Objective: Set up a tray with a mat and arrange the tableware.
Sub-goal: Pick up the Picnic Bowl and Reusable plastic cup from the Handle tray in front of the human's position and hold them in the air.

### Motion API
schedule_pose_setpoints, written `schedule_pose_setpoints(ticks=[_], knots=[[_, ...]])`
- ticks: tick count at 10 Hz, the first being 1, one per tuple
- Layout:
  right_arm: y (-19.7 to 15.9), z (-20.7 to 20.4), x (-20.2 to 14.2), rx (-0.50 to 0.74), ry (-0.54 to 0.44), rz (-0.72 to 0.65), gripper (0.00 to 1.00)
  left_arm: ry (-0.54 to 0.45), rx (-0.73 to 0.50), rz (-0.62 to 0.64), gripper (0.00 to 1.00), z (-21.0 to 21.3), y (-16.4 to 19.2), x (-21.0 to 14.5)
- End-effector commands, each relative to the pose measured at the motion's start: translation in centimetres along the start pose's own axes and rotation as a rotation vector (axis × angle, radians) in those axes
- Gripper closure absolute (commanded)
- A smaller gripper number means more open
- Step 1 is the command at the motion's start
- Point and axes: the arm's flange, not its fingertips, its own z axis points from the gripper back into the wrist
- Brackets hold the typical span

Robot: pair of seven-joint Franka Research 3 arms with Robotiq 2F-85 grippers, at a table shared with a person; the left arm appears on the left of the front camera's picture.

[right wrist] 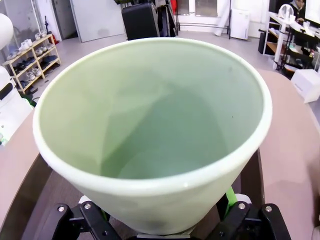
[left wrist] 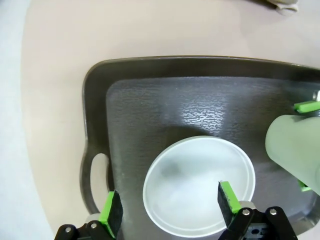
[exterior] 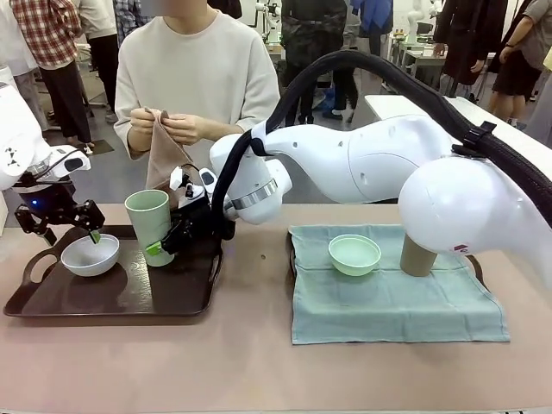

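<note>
The right arm (exterior: pixel 362 159) reached across the middle of the table (exterior: pixel 259 362), its forearm lying between the person and the green mat (exterior: pixel 388 302); its elbow hid part of the brown cup (exterior: pixel 417 257), which stood upright on the mat's far side, near the mint green bowl (exterior: pixel 354 254) but apart from it; a black hose (exterior: pixel 379 69) arched over the arm. The person stood at the far side, both hands (exterior: pixel 172 128) on a brown cloth (exterior: pixel 164 159) held above the tray's far edge.

The dark tray (exterior: pixel 112 302) lay at the robot's left; on it the white bowl (exterior: pixel 90 255) sat just beside the pale green cup (exterior: pixel 148 220), which stood upright, a narrow gap between them. The left gripper (exterior: pixel 71 231) hung over the bowl with its jaws spread wide, one pad (left wrist: pixel 227 197) above the bowl's inside and the other (left wrist: pixel 110 220) outside its rim; it held nothing. The right gripper (exterior: pixel 164 244) had its jaws wide on either side of the cup's lower part; whether the pads touched the cup could not be told.

The tray had a raised rim and a handle slot (left wrist: pixel 100 175) at its outer end; its near half was bare, as was the table in front of tray and mat; the mat's near half was bare too.

A small red mark (exterior: pixel 461 250) on the right arm's elbow was too small to read.
</note>
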Motion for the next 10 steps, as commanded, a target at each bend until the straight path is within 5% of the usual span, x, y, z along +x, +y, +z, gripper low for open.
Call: schedule_pose_setpoints(ticks=[1, 10], knots=[[-1.1, 0.0, 0.3, 0.023, -0.014, 0.043, 0.00, 0.025, 0.033, 0.024, 0.00, -0.5, 0.4, 0.0], [-1.4, 0.2, 0.3, 0.054, -0.063, 0.072, 0.00, 0.111, 0.024, 0.056, 0.00, -3.2, 0.7, 1.4]])
